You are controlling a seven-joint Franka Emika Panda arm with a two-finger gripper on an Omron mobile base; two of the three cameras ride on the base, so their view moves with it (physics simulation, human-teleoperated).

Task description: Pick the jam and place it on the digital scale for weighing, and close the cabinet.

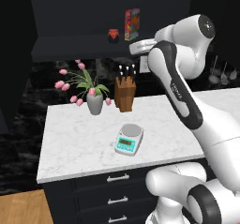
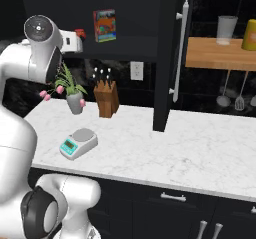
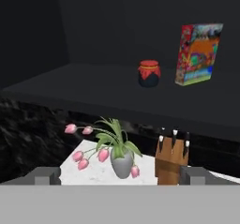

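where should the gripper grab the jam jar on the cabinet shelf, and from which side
Grip the jam jar around its dark round lower body, below the red top, coming in level from the open cabinet front. It stands upright on the shelf with cabinet overhead, so a top-down reach looks blocked. The colourful box stands apart on one side, leaving room for the jaws.

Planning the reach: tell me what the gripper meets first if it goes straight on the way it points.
Probably the jam or the shelf just below it. In the hand view the open gripper faces into the cabinet, with the jar a little above centre and the colourful box to its right. Depth is unclear.
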